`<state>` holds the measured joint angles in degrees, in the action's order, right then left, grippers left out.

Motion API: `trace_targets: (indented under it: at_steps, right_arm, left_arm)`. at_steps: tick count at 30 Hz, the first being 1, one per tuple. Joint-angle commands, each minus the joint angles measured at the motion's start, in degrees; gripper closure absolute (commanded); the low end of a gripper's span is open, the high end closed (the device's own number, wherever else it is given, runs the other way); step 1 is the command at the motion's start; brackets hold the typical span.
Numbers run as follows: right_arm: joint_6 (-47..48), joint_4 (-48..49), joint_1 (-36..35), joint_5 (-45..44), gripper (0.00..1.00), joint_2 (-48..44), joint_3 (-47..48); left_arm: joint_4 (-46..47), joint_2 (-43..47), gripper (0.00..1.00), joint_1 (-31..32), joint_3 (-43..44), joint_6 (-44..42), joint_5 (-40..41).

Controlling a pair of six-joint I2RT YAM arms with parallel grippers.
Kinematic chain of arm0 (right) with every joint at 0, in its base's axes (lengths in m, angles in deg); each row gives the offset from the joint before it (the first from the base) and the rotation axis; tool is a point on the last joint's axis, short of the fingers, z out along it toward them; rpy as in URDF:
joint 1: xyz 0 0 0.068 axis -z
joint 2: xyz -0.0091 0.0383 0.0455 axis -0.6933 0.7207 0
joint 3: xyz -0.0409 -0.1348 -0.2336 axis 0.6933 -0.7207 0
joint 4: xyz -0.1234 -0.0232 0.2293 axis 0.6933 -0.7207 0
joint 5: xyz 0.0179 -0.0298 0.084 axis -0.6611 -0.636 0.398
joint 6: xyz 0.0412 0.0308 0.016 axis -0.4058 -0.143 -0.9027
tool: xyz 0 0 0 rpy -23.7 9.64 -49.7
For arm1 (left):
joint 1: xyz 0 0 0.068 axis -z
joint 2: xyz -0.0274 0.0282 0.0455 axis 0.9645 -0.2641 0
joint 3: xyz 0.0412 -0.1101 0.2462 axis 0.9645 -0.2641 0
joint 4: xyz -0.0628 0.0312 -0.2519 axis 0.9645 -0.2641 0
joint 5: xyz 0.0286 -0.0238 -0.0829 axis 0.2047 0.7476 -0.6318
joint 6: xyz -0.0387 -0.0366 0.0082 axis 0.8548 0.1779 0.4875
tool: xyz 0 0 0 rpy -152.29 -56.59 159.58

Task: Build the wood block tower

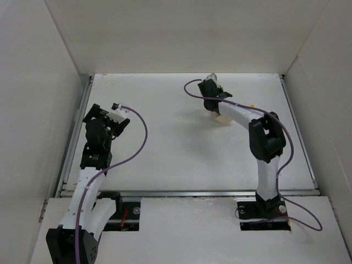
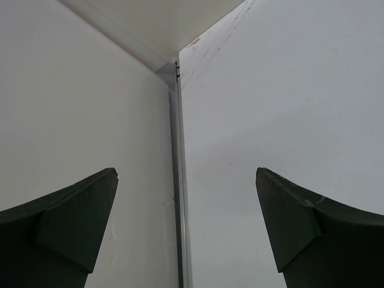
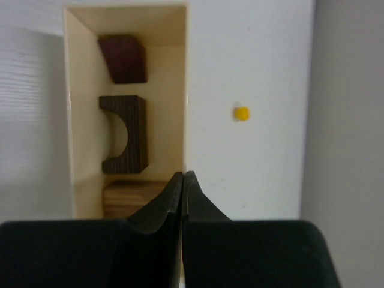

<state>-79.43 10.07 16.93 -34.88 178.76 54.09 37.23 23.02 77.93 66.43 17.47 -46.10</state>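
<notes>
A pale cream box (image 3: 81, 120) lies open toward the right wrist view. Three wood blocks sit in a row inside it: a dark reddish-brown block (image 3: 124, 57) farthest, a dark brown arch block (image 3: 129, 135) in the middle, and a light striped block (image 3: 129, 198) nearest. My right gripper (image 3: 182, 175) is shut with nothing in it, its tips over the near end of the box's right wall. In the top view the box (image 1: 223, 119) peeks out under the right arm (image 1: 264, 137). My left gripper (image 2: 186, 174) is open and empty at the table's left side (image 1: 118, 113), far from the box.
A tiny yellow bead (image 3: 242, 113) lies on the white table right of the box, also seen as a yellow bead (image 1: 252, 105) from above. White walls enclose the table on three sides. A metal rail (image 2: 178, 180) runs along the left wall's foot, in front of the left gripper.
</notes>
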Motion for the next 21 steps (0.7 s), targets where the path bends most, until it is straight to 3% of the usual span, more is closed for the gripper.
trace_targets:
  at_steps: [1,7,13,14,15,19,21]
  right_arm:
    - [-8.58,-8.01,-3.0,-12.69,1.0,2.41,3.46]
    - [-13.95,-10.93,-6.53,-12.16,0.97,3.02,2.85]
    - [-16.76,-14.0,-11.18,-8.56,0.69,3.02,4.08]
    - [-17.46,-14.0,-11.71,-8.56,0.57,3.02,4.08]
    - [-17.47,-14.7,-12.41,-8.03,0.51,3.02,4.69]
    - [-20.01,-16.81,-12.94,-5.49,0.37,3.64,6.89]
    - [-20.63,-16.82,-12.94,-3.81,0.24,2.06,6.9]
  left_arm:
    - [0.59,1.06,0.0,-0.35,-0.29,0.51,0.96]
    - [0.58,1.59,0.0,-0.35,-0.29,1.65,0.96]
    - [0.58,1.59,0.0,-0.35,-0.82,1.65,0.43]
    - [0.58,1.59,0.0,-0.35,-0.82,1.65,0.43]
    - [0.58,1.59,0.0,-0.35,-0.82,1.65,0.43]
    - [0.58,2.12,0.0,0.18,-1.34,2.18,0.43]
    - [0.58,2.12,0.0,0.18,-1.34,2.18,0.43]
